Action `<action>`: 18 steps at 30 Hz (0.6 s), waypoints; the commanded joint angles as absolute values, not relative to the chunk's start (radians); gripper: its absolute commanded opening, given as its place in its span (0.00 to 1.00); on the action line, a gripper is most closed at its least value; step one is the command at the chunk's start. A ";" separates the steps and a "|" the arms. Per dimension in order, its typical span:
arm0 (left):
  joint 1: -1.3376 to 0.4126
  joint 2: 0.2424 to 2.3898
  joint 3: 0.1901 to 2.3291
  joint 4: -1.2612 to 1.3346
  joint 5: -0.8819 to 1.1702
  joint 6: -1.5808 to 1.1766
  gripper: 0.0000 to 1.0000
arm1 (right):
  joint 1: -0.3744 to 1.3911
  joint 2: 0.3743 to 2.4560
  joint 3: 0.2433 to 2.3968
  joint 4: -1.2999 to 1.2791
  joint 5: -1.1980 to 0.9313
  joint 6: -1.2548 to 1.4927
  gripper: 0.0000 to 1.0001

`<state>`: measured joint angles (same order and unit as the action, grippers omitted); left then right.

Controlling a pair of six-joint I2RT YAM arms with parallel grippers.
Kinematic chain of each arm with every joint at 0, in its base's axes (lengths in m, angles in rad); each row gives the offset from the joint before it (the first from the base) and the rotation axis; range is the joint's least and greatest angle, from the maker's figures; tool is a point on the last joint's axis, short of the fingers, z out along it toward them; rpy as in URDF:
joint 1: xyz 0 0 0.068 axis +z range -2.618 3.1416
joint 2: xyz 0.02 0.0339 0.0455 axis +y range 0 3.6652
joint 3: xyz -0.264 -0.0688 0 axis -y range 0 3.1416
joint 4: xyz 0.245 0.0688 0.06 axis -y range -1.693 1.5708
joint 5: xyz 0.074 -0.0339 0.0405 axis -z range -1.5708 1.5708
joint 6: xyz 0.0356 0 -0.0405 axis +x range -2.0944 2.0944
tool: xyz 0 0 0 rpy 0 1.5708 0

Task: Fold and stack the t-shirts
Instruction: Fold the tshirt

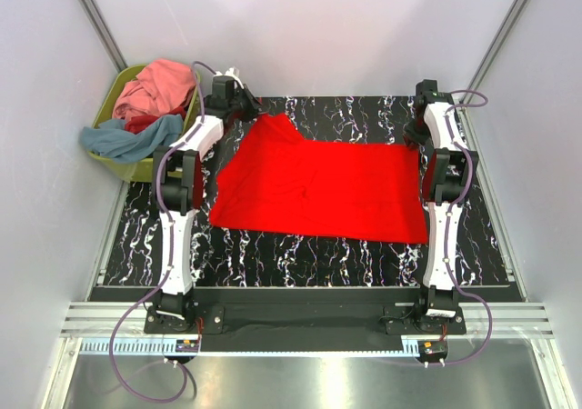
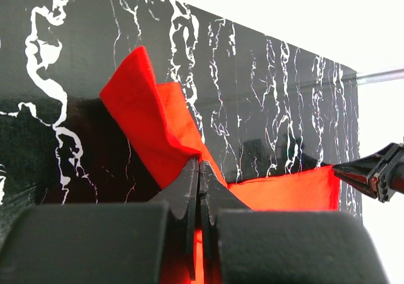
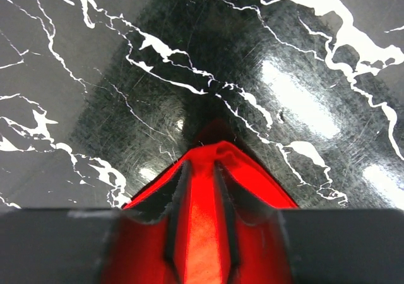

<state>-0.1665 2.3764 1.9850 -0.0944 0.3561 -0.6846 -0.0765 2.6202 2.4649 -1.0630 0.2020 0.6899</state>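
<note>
Starting the fold: the left claw (image 2: 199,170) pinches shut on one far corner of the red shirt (image 1: 318,186). The right claw (image 3: 202,164) straddles the other corner, but I cannot tell if it grips. Next, both should draw that edge nearward together.

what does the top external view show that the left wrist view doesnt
Only the top external view: the whole red t-shirt spread out, and the green basket beside the table's far-left corner, holding a pink shirt and a grey-blue shirt. Only the left wrist view: a close look at the left gripper pinched shut on a fold of the red cloth, with a flap standing up behind it. Both: the black marbled table, the red t-shirt, and the right gripper at its other far corner.
</note>
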 commanded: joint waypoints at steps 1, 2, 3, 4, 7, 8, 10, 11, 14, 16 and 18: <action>-0.172 2.286 1.976 -0.048 0.377 -0.631 0.00 | -0.080 2.658 2.494 -1.098 0.233 0.713 0.21; -0.169 2.281 1.976 -0.048 0.379 -0.623 0.00 | -0.080 2.661 2.496 -1.098 0.230 0.707 0.17; -0.166 2.281 1.977 -0.054 0.383 -0.608 0.00 | -0.080 2.666 2.497 -1.100 0.221 0.695 0.13; -0.164 2.280 1.979 -0.055 0.383 -0.600 0.00 | -0.080 2.666 2.500 -1.100 0.215 0.690 0.10; -0.150 2.273 1.979 -0.058 0.406 -0.584 0.00 | -0.080 2.652 2.507 -1.101 0.199 0.678 0.00; -0.147 2.270 1.982 -0.061 0.414 -0.580 0.00 | -0.080 2.646 2.507 -1.100 0.198 0.673 0.00; -0.141 2.263 1.979 -0.077 0.431 -0.575 0.00 | -0.080 2.631 2.522 -1.101 0.183 0.644 0.00; -0.141 2.257 1.964 -0.080 0.434 -0.574 0.00 | -0.080 2.625 2.525 -1.100 0.181 0.635 0.00; -0.140 2.215 1.910 -0.081 0.440 -0.577 0.00 | -0.080 2.589 2.517 -1.098 0.170 0.609 0.00; -0.141 2.181 1.872 -0.083 0.439 -0.581 0.00 | -0.080 2.565 2.504 -1.095 0.153 0.586 0.00; -0.141 2.151 1.856 -0.097 0.433 -0.566 0.00 | -0.080 2.542 2.485 -1.095 0.127 0.568 0.00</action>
